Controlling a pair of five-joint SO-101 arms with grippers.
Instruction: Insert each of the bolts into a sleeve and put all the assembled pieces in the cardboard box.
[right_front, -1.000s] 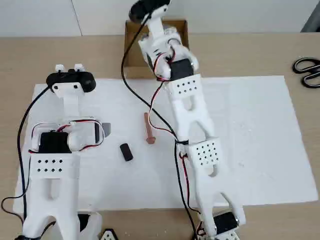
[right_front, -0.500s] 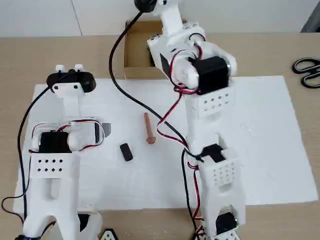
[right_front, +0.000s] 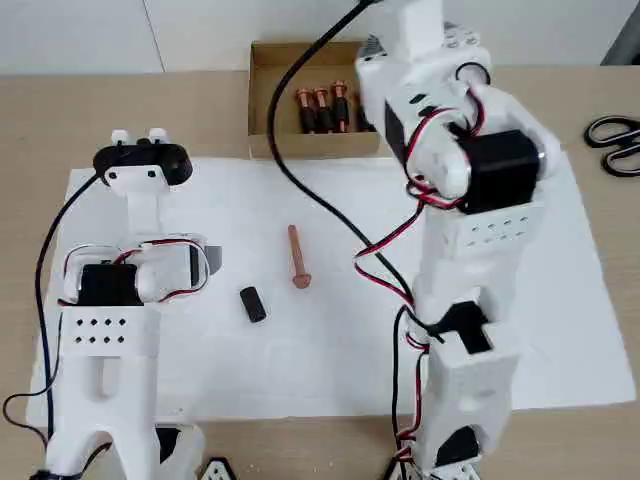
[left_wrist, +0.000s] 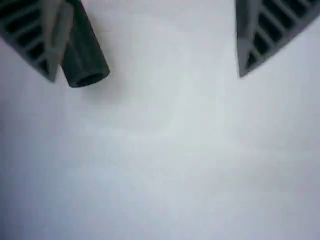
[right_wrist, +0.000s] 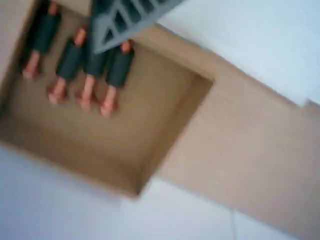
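A copper bolt (right_front: 296, 257) lies loose on the white sheet, with a black sleeve (right_front: 252, 303) a little nearer and to its left. In the left wrist view that sleeve (left_wrist: 85, 60) rests beside one grey finger (left_wrist: 35, 40) of my left gripper (left_wrist: 150, 50), which is open just above the sheet with nothing between its fingers. The cardboard box (right_front: 262, 100) at the table's back holds several bolts in sleeves (right_front: 320, 110). My right gripper (right_wrist: 130, 20) hangs above the box (right_wrist: 170, 125), over these assembled pieces (right_wrist: 90, 65).
The white foam sheet (right_front: 520, 280) covers most of the table. Scissors (right_front: 615, 140) lie at the far right edge on bare wood. The right arm (right_front: 470, 190) stands tall over the sheet's right half; the left arm (right_front: 120, 290) is folded low at the left.
The right arm has risen higher above the box, uncovering the assembled pieces inside. The left arm, the loose bolt and the sleeve have not moved.
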